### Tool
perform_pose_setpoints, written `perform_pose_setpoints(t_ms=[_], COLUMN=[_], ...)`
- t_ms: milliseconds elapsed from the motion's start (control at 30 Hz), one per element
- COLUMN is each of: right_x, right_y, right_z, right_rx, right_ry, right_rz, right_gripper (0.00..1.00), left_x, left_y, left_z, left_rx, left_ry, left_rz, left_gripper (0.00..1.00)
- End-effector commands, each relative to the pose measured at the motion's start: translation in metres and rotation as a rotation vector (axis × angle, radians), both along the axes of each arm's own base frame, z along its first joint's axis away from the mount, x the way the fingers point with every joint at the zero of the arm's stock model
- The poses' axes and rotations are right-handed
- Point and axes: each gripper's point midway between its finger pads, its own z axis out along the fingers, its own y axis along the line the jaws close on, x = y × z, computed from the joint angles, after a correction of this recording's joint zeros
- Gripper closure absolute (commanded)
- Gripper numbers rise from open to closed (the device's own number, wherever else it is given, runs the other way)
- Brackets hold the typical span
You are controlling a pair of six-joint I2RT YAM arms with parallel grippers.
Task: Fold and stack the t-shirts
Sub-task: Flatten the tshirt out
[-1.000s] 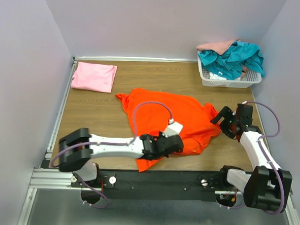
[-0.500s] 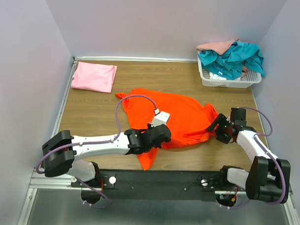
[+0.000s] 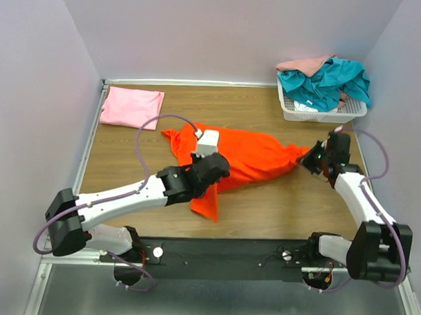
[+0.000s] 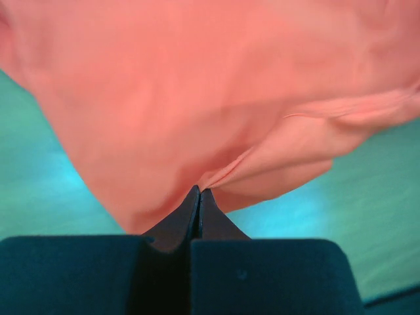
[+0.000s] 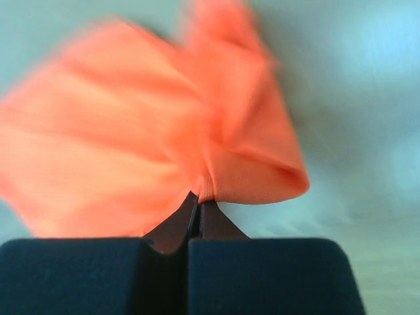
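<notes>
The orange t-shirt (image 3: 255,155) lies bunched across the middle of the table, with a flap hanging toward the near edge. My left gripper (image 3: 211,178) is shut on its near hem, cloth pinched at the fingertips (image 4: 199,194). At the shirt's right end my right gripper (image 3: 309,159) is shut on a fold of orange cloth (image 5: 249,164). A folded light pink t-shirt (image 3: 133,107) rests at the far left. Teal (image 3: 324,82) and peach-pink (image 3: 304,64) t-shirts are heaped in the basket.
The white mesh basket (image 3: 316,114) stands at the far right corner against the wall. Purple walls close the table on three sides. A metal rail (image 3: 86,153) runs along the left edge.
My left gripper has carried the shirt's near hem away from the front edge toward the far left. My right gripper closed on the shirt's right end and moved slightly farther back.
</notes>
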Motion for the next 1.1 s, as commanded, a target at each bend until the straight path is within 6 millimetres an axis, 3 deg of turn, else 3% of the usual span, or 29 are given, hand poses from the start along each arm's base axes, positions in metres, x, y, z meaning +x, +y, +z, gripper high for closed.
perform_pose_setpoints(t_ms=[0, 67, 100, 133, 167, 200, 233, 267, 300, 333, 367, 400, 433, 500, 533, 567, 633, 667, 767, 833, 867, 900, 933, 967, 1000, 1067], right_x=[0.054, 0.054, 0.054, 0.053, 0.049, 0.045, 0.039, 0.032, 0.026, 0.016, 0.010, 0.005, -0.005, -0.013, -0.012, -0.019, -0.010, -0.012, 0.007, 0.035, 0.048, 0.070, 0.084, 0.091, 0.114, 0.133], right_y=[0.001, 0.001, 0.001, 0.001, -0.001, -0.001, -0.001, 0.000, 0.000, 0.001, 0.003, 0.004, 0.008, 0.012, 0.015, 0.017, 0.019, 0.020, 0.021, 0.020, 0.018, 0.017, 0.016, 0.017, 0.018, 0.022], right_z=[0.144, 0.191, 0.211, 0.249, 0.270, 0.290, 0.326, 0.348, 0.363, 0.396, 0.410, 0.423, 0.449, 0.468, 0.474, 0.492, 0.497, 0.509, 0.510, 0.502, 0.497, 0.485, 0.478, 0.483, 0.473, 0.468], right_rx=[-0.011, -0.015, -0.019, -0.027, -0.041, -0.049, -0.058, -0.067, -0.072, -0.079, -0.087, -0.092, -0.091, -0.094, -0.090, -0.093, -0.091, -0.097, -0.094, -0.089, -0.092, -0.094, -0.093, -0.096, -0.094, -0.084], right_ry=[-0.402, -0.500, -0.541, -0.610, -0.655, -0.688, -0.764, -0.812, -0.835, -0.907, -0.942, -0.970, -1.026, -1.068, -1.077, -1.120, -1.118, -1.143, -1.129, -1.089, -1.070, -1.031, -1.012, -1.020, -0.997, -0.993], right_rz=[0.007, 0.009, 0.013, 0.011, 0.007, 0.009, 0.008, 0.016, 0.019, 0.024, 0.038, 0.046, 0.065, 0.092, 0.111, 0.120, 0.137, 0.148, 0.160, 0.167, 0.162, 0.165, 0.169, 0.175, 0.193, 0.229], right_gripper=[1.00, 1.00, 1.00, 1.00, 0.99, 0.99, 1.00, 1.00, 0.99, 1.00, 1.00, 1.00, 1.00, 1.00, 1.00, 1.00, 1.00, 0.99, 1.00, 1.00, 1.00, 1.00, 0.99, 1.00, 1.00, 1.00], left_x=[0.038, 0.044, 0.042, 0.040, 0.038, 0.032, 0.028, 0.019, 0.014, 0.008, -0.004, -0.006, -0.016, -0.027, -0.027, -0.025, -0.015, -0.004, 0.012, 0.035, 0.045, 0.065, 0.087, 0.101, 0.132, 0.159], left_y=[0.039, 0.055, 0.064, 0.072, 0.076, 0.091, 0.099, 0.115, 0.122, 0.128, 0.138, 0.134, 0.143, 0.150, 0.151, 0.151, 0.150, 0.145, 0.145, 0.144, 0.132, 0.123, 0.146, 0.147, 0.150, 0.150], left_z=[0.136, 0.185, 0.223, 0.243, 0.269, 0.296, 0.311, 0.339, 0.353, 0.366, 0.391, 0.395, 0.411, 0.434, 0.438, 0.440, 0.445, 0.442, 0.440, 0.444, 0.444, 0.437, 0.442, 0.439, 0.433, 0.430], left_rx=[-0.150, -0.153, -0.228, -0.187, -0.243, -0.273, -0.289, -0.323, -0.341, -0.365, -0.398, -0.394, -0.422, -0.448, -0.439, -0.420, -0.344, -0.293, -0.195, -0.150, -0.156, -0.134, -0.096, -0.075, -0.034, 0.002], left_ry=[-0.306, -0.422, -0.473, -0.523, -0.573, -0.630, -0.666, -0.735, -0.771, -0.802, -0.873, -0.895, -0.937, -0.994, -1.001, -1.007, -1.009, -0.990, -0.988, -1.011, -1.021, -1.006, -1.019, -1.015, -1.007, -1.010], left_rz=[0.253, 0.287, 0.302, 0.279, 0.274, 0.272, 0.269, 0.253, 0.235, 0.218, 0.168, 0.129, 0.101, 0.062, 0.064, 0.067, 0.116, 0.161, 0.238, 0.267, 0.200, 0.188, 0.252, 0.248, 0.252, 0.228], left_gripper=[1.00, 1.00, 1.00, 1.00, 1.00, 1.00, 1.00, 1.00, 1.00, 1.00, 1.00, 1.00, 1.00, 1.00, 1.00, 1.00, 1.00, 1.00, 1.00, 1.00, 1.00, 1.00, 1.00, 1.00, 1.00, 1.00])
